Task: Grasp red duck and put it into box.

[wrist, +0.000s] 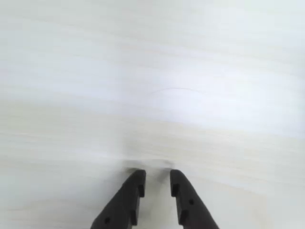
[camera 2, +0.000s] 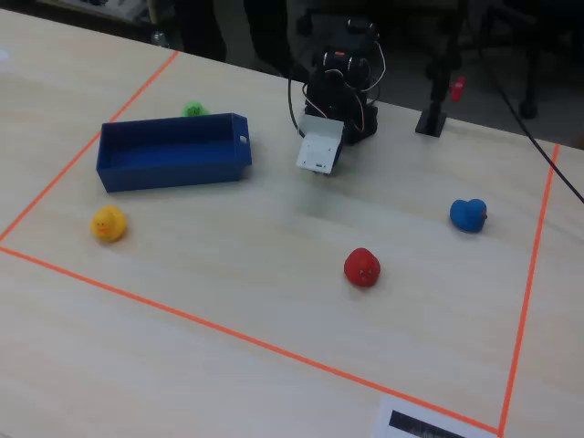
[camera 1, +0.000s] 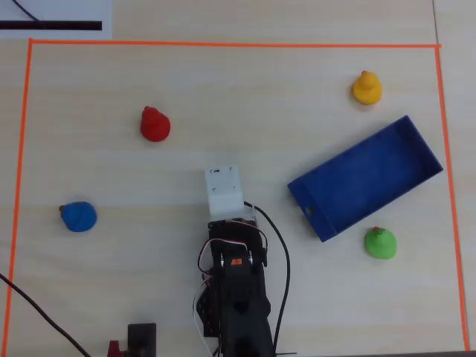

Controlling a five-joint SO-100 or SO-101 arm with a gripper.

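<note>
The red duck [camera 1: 155, 125] sits alone on the pale wooden table, up and left of the arm in the overhead view; in the fixed view [camera 2: 362, 267] it is in front of the arm. The dark-blue box [camera 1: 364, 182] lies slanted and empty at the right, and shows at the left in the fixed view [camera 2: 173, 166]. The arm [camera 1: 234, 282] is folded back near its base, its white wrist block [camera 1: 225, 190] covering the fingers. In the wrist view my gripper [wrist: 157, 174] holds nothing, its jaws a narrow gap apart over bare table. The duck is outside that view.
A blue duck [camera 1: 78, 216] sits at the left, a yellow duck [camera 1: 367, 88] above the box, and a green duck [camera 1: 380, 242] below it. Orange tape [camera 1: 223, 44] frames the work area. A small black stand [camera 1: 141, 338] is by the arm's base.
</note>
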